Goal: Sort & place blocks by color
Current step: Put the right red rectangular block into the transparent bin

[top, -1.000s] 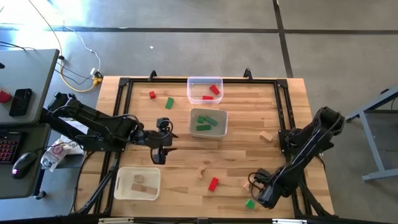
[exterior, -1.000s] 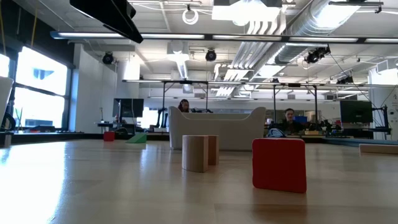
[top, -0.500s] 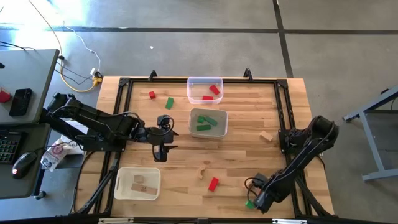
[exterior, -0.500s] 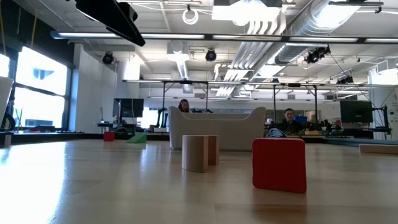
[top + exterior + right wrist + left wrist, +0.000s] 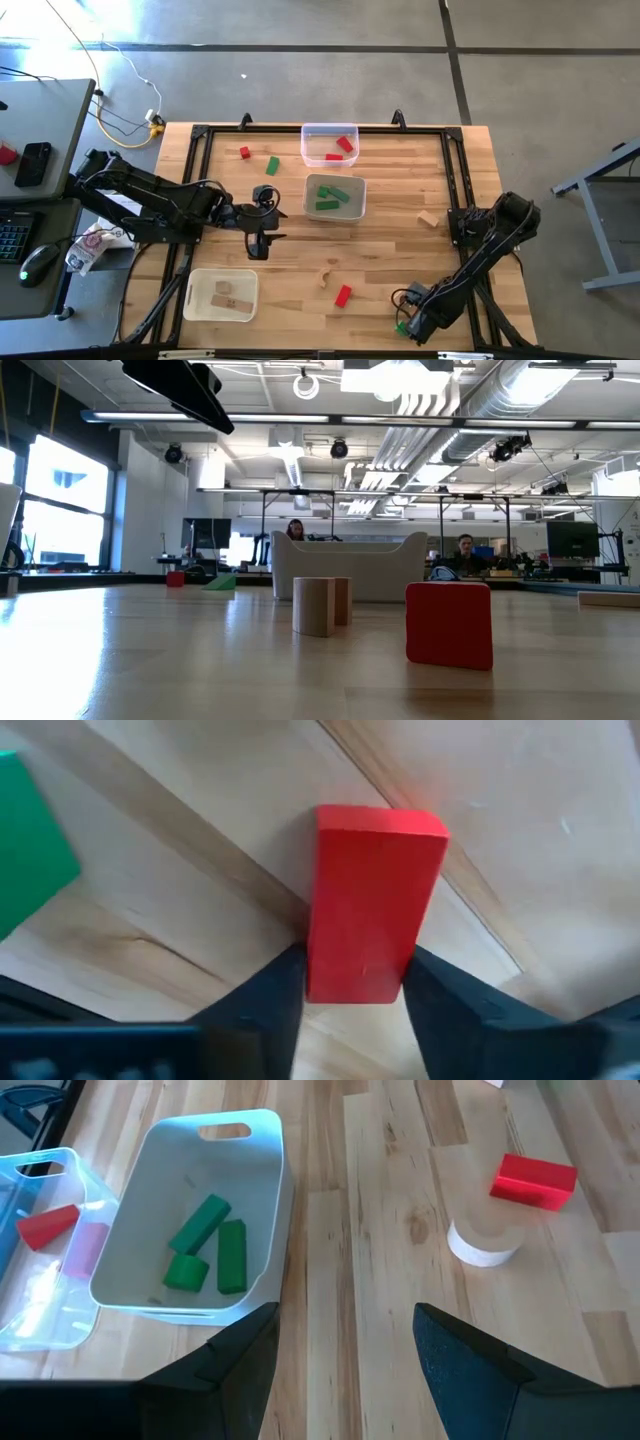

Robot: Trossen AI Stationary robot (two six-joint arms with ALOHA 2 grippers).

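Right wrist view is showing the right gripper (image 5: 355, 985) with its fingers pressing both sides of a red block (image 5: 370, 900) at the table's (image 5: 400, 250) lower right. Left gripper (image 5: 345, 1345) is hovering mid-table, fingers apart.

Right gripper (image 5: 408, 325) low beside green block (image 5: 401, 327); left gripper (image 5: 259, 243) mid-table.

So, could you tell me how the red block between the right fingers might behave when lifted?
The red block looks rigid and flat-sided, so the fingers should hold squarely. Its painted faces may be slick. Lying flat, it probably won't roll.
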